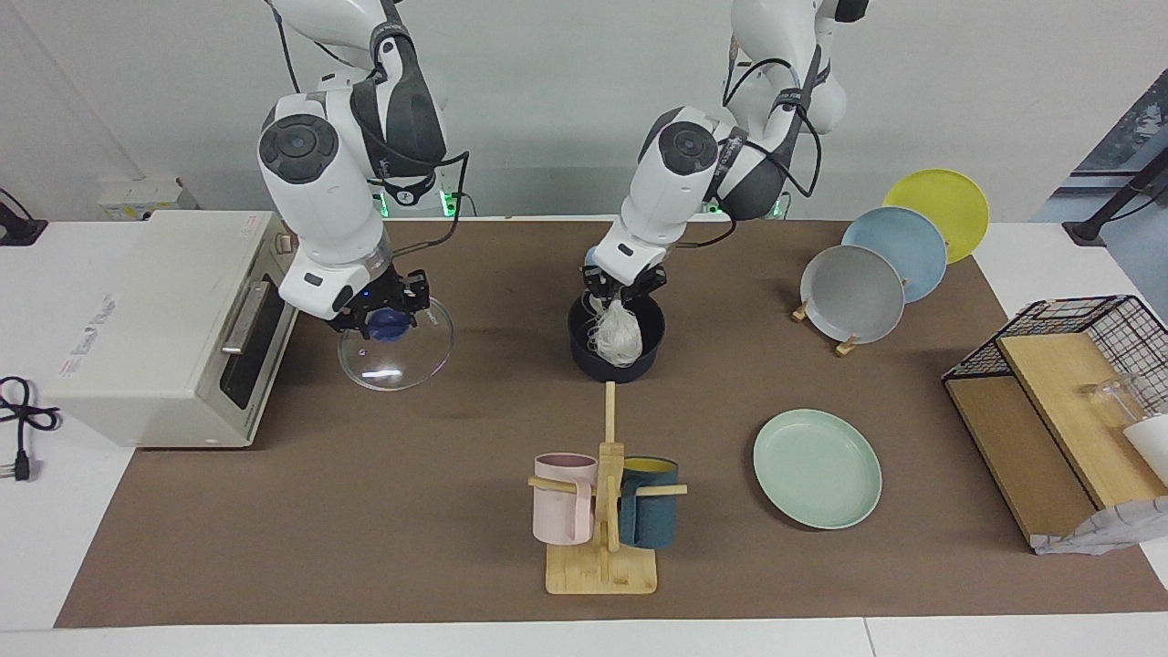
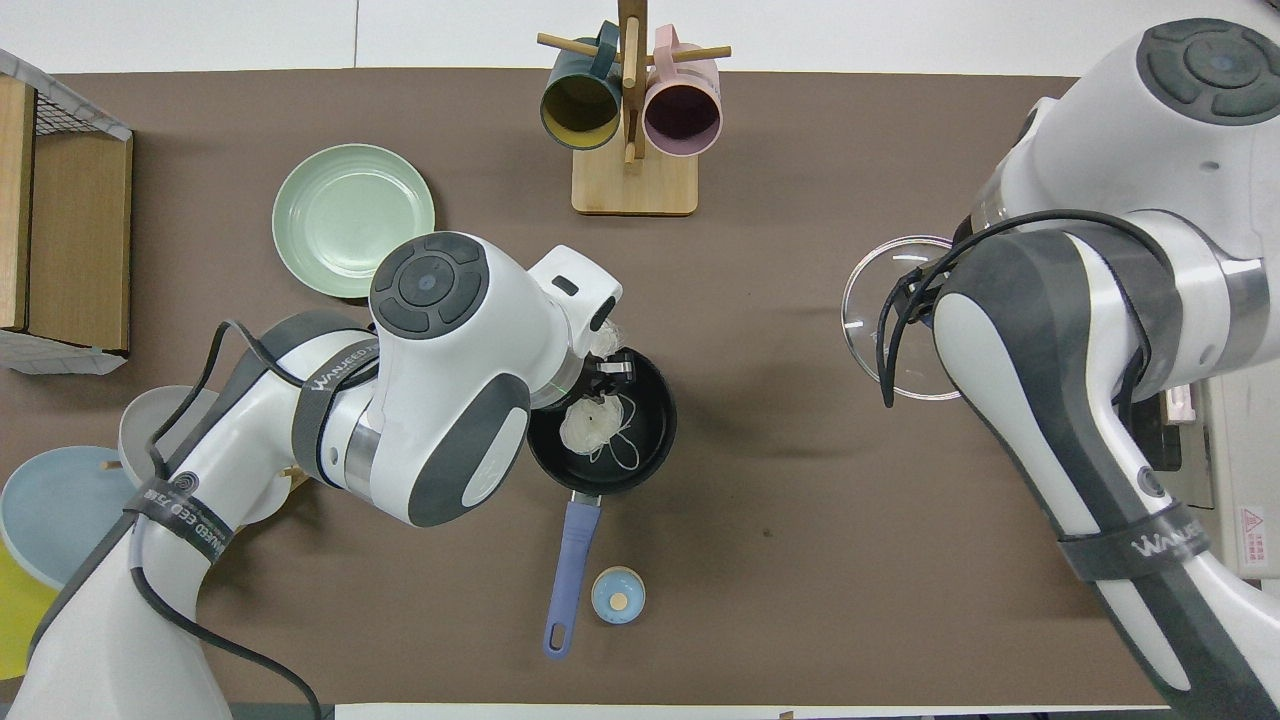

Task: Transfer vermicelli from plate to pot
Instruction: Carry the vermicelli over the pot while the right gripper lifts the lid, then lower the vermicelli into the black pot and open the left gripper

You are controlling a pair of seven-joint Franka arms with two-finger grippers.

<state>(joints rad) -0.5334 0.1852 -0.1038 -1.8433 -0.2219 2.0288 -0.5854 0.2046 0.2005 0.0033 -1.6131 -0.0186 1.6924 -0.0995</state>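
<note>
Two arms are at work, but only one carries the task's thing: the left gripper [image 1: 623, 294] is clenched on the vermicelli [image 1: 616, 336], which sticks out on both sides of it as a pale clump whose long axis runs level. That is the relation the coming move turns on: the noodles lie crosswise in the gripper and directly over the mouth of the pot [image 1: 584, 360], their lower strands already reaching inside its rim. In the overhead view the clump sits within the dark circle, toward the side nearer the left arm, so my judgement is that a release or a small further descent would land it inside. Loose strands could catch on the rim or cling to the gripper

The plate [image 1: 818, 468] lies bare on the bench, farther from the robots than the pot and toward the left arm's end. The pot's blue handle [image 2: 570, 575] points back toward the robots

The right gripper [image 1: 388, 310] is clamped on the knob of a glass lid [image 1: 411, 360], holding it tilted over the bench beside a toaster oven [image 1: 155, 319], well apart from the pot
</note>
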